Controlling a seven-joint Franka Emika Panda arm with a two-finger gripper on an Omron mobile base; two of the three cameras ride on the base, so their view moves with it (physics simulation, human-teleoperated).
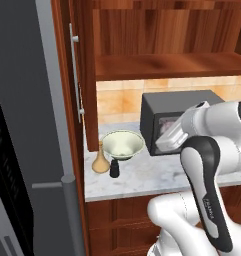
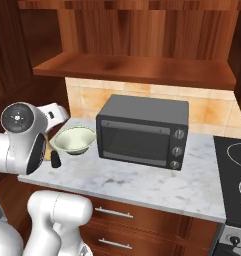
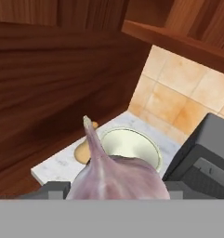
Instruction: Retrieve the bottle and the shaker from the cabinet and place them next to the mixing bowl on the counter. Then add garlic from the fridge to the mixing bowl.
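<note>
A marbled white-grey counter [image 1: 142,182] is seen beneath the wooden cabinet [image 1: 162,35]. Near its left edge, the smooth cream mixing bowl [image 1: 123,144], tan long-necked bottle [image 1: 100,161] and black tapered shaker [image 1: 114,168] are grouped. A papery, bulbous garlic [image 3: 114,176] is clamped in the gripper [image 3: 115,191], stem pointed toward the bowl.

My gripper [image 3: 117,193] holding garlic [image 3: 115,179] in front of the mixing bowl [image 1: 122,144], bottle [image 1: 100,162] and shaker [image 1: 114,168] beside it (on the counter [image 1: 157,177]), microwave [image 2: 142,131] to its right

Closed in front of the mixing bowl [image 1: 123,144]; bottle [image 1: 100,161] and shaker [image 1: 114,168] at seven o'clock, microwave [image 1: 164,120] crowding at three.
</note>
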